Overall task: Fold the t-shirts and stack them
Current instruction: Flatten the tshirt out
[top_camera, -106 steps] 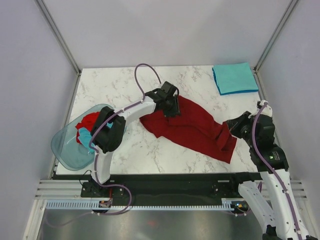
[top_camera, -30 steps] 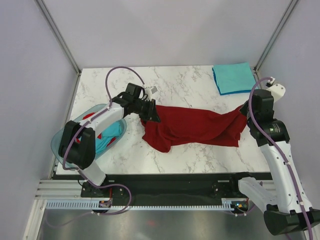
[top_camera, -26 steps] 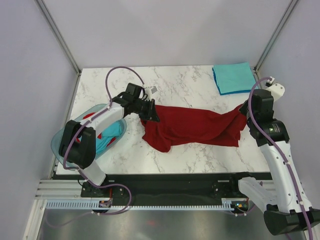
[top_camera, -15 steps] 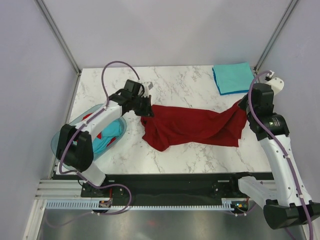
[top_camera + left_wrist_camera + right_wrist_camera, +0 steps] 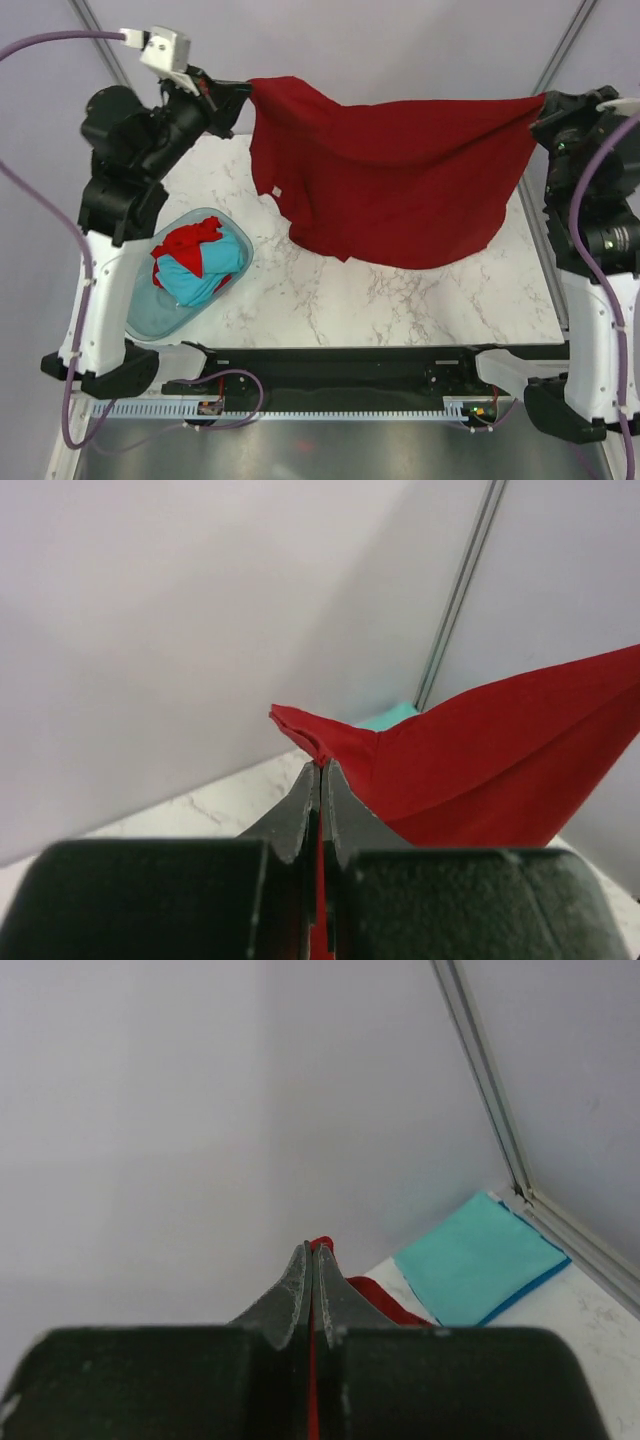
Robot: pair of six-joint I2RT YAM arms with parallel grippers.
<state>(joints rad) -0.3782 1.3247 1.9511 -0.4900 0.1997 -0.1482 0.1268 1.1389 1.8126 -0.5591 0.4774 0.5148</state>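
A dark red t-shirt (image 5: 390, 180) hangs spread in the air above the marble table, stretched between both raised arms. My left gripper (image 5: 243, 95) is shut on its upper left corner, and red cloth (image 5: 450, 770) shows pinched at the tips (image 5: 321, 768) in the left wrist view. My right gripper (image 5: 540, 103) is shut on the upper right corner, with a sliver of red cloth (image 5: 322, 1244) at the tips (image 5: 311, 1250). A folded teal t-shirt (image 5: 480, 1260) lies flat at the table's far right corner, hidden behind the hanging shirt in the top view.
A translucent blue-green basin (image 5: 150, 310) at the table's left edge holds crumpled red and teal shirts (image 5: 195, 262). Bare marble table (image 5: 400, 310) lies under the hanging shirt. Grey walls and metal corner posts (image 5: 560, 45) enclose the space.
Both arms have risen high, lifting the red shirt off the table so it now hangs spread between them. The left gripper closed on the shirt's corner.
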